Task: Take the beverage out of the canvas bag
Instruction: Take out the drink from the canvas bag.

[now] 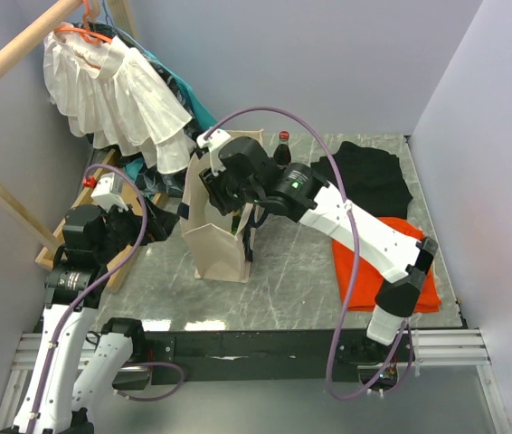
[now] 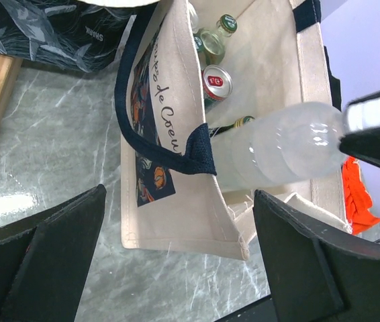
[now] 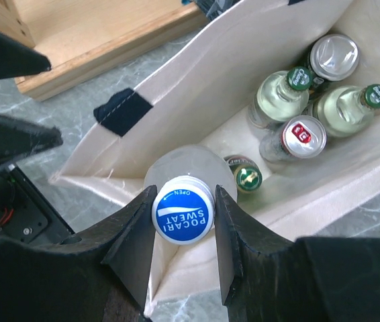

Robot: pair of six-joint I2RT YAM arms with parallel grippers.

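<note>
**Top view.** The canvas bag (image 1: 218,242) stands upright on the table (image 1: 292,289), near the left arm. The right gripper (image 1: 231,201) is lowered over the bag's open mouth. The left gripper (image 1: 164,228) sits just beside the bag's left wall. A dark bottle (image 1: 283,145) stands behind the bag, and black cloth (image 1: 374,176) and orange cloth (image 1: 392,264) lie on the right. White clothing (image 1: 116,90) hangs on the left, above a wooden frame (image 1: 52,249).

**Left wrist view.** The left gripper's fingers are spread wide and hold nothing. A clear plastic bottle (image 2: 284,149) leans across the bag's mouth with its capped end outside the rim. Its lower end is hidden behind the near wall and the navy handle (image 2: 156,137). A red-topped can (image 2: 217,82) and green-capped glass bottles (image 2: 218,37) remain inside.

**Right wrist view.** The right gripper's fingers are clenched on the bottle's blue cap (image 3: 183,213).

**Progress.** In my judgement the grasp is made and the lift is partly done. The bottle's base has not yet cleared the rim, and the set-down remains.

**Clearances.**
- The handle loop and soft near wall lie close along the bottle and could snag it.
- A small green-capped bottle (image 3: 247,176) stands just beside its shoulder.
- Open marble lies in front of the bag.
- The wooden frame closes off the left side, and the cloths take up the right.
</note>
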